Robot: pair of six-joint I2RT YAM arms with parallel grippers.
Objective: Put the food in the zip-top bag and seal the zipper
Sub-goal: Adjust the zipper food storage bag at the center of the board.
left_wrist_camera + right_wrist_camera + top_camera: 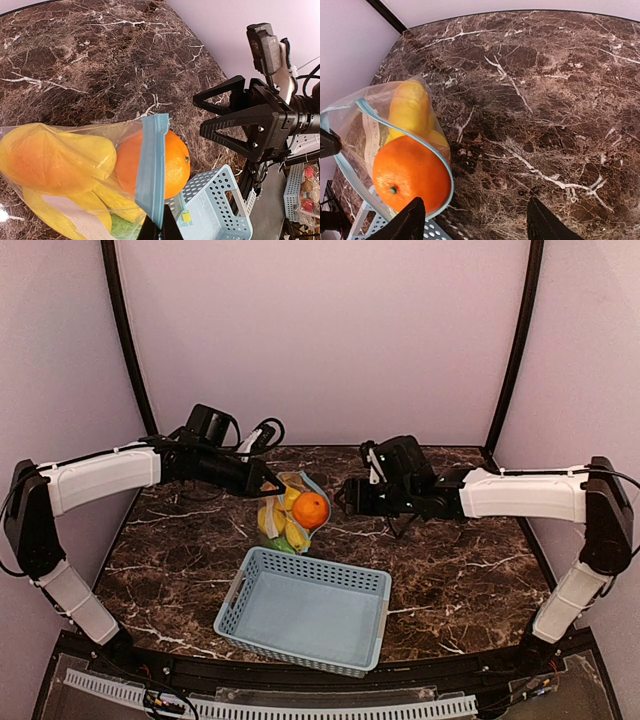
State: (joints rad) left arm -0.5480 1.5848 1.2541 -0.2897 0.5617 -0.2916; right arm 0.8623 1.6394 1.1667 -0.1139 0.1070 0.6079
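Note:
The zip-top bag (285, 502) rests on the table. My left gripper (268, 483) is shut on its mouth edge, pinching the light blue zipper (151, 170) between its fingertips (172, 231). The round orange (310, 509) sits in the open mouth, partly sticking out past the zipper (438, 151). Yellow fruits (55, 155) and a green piece (125, 227) lie deeper in the bag. My right gripper (350, 498) is open and empty just right of the orange (410, 172), its fingers (546, 222) apart over bare marble.
A light blue perforated basket (305, 610) stands empty on the marble table (450, 570) in front of the bag, its corner near the orange (172, 160). Purple walls close in the back and sides.

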